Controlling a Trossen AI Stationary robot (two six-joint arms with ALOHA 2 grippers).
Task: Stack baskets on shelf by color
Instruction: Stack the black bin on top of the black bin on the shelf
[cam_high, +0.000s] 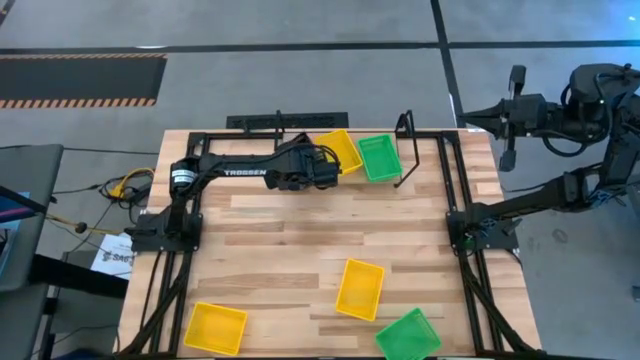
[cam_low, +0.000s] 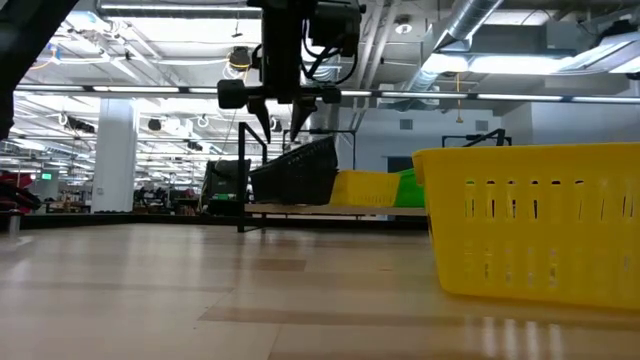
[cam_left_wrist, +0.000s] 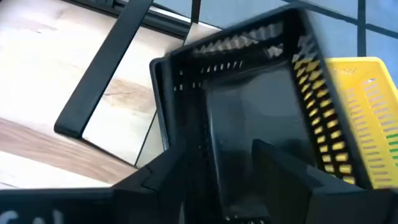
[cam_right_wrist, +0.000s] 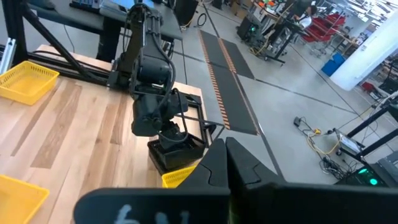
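left end effector (cam_low: 281, 128) over shelf (cam_low: 245, 170), fingers parted, I think just off the tilted black basket (cam_low: 294, 172) | it sits beside yellow basket (cam_low: 365, 187), so colours stay separate | right end effector (cam_right_wrist: 229, 163) pinched empty, off the surface

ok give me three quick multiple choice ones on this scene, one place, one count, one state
1. Where is the black basket? A in the right tool; B on the shelf beside a yellow one; C at the table's front edge.
2. How many yellow baskets show from above? A one; B three; C five.
3. How does the black basket sit? A tilted; B upside down; C level.
Answers: B, the low view shows it there under the left tool; B, one on the shelf, two off it; A, its rim slants.
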